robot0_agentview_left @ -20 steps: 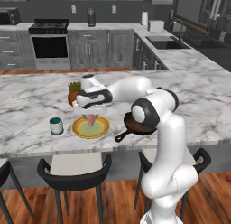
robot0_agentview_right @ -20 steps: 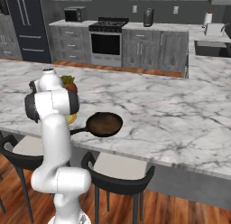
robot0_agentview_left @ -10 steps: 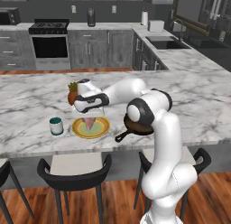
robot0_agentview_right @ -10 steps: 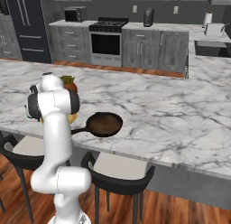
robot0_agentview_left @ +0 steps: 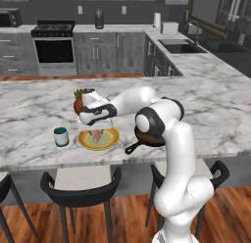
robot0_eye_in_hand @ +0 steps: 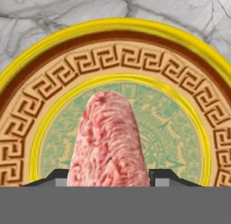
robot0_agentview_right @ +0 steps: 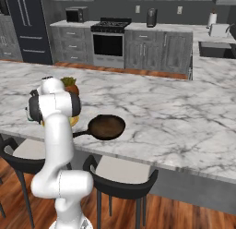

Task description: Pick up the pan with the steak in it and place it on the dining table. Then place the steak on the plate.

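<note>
The steak point(robot0_eye_in_hand: 108, 142), a pinkish-red marbled slab, hangs between the two dark fingertips point(robot0_eye_in_hand: 57, 177) of the gripper point(robot0_agentview_left: 99, 125), which is clamped on its sides; in the hand view it points out over the pale green centre of the plate point(robot0_eye_in_hand: 189, 78). From the left base view the steak point(robot0_agentview_left: 96, 134) sits low over the plate point(robot0_agentview_left: 112, 141), its lower end at or just above the plate's surface; whether it touches cannot be told. The plate, with its yellow rim and Greek-key band, lies on the dining table point(robot0_agentview_left: 39, 109) near the overhanging front edge. Just to its right, partly hidden behind the arm's elbow, the dark pan point(robot0_agentview_left: 150, 139) rests empty on the marble, its short handle toward the table's edge; the right base view shows the pan point(robot0_agentview_right: 107, 126) clearly. A teal-and-white mug point(robot0_agentview_left: 61, 136) stands to the left of the plate, apart from it, and a pineapple stands behind the gripper. Dark stools point(robot0_agentview_left: 81, 188) are tucked under the overhang.
</note>
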### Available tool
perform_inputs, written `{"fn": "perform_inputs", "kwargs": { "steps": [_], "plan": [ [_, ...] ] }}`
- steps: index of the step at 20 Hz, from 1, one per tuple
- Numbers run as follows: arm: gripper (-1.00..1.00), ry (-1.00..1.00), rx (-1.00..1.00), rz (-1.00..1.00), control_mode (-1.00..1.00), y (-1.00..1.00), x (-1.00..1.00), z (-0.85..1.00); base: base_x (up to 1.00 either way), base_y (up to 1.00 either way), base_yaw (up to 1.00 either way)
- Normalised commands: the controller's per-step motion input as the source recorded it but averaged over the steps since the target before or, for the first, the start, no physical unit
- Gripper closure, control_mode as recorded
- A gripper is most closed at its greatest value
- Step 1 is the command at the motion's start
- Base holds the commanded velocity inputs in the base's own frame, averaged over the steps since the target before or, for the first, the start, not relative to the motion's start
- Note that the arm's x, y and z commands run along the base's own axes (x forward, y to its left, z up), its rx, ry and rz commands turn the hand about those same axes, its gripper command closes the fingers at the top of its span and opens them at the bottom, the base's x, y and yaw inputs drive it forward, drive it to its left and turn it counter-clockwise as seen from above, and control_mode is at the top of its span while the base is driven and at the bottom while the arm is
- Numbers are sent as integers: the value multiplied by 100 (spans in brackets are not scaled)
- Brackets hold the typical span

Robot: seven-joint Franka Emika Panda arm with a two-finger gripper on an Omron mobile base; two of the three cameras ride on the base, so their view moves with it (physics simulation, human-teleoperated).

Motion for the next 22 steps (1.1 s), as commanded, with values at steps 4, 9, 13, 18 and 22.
{"fn": "perform_inputs", "kwargs": {
  "steps": [4,9,13,18,22],
  "plan": [
    [-100,0,0,0,-100,0,4,0,0,0,0],
    [-100,-1,5,0,-100,0,9,15,0,0,0],
    [-100,0,4,-1,-100,0,19,19,0,0,0],
    [-100,0,4,-2,-100,0,21,22,0,0,0],
    [-100,-6,8,-2,-100,-5,-13,60,0,0,0]
  ]
}}
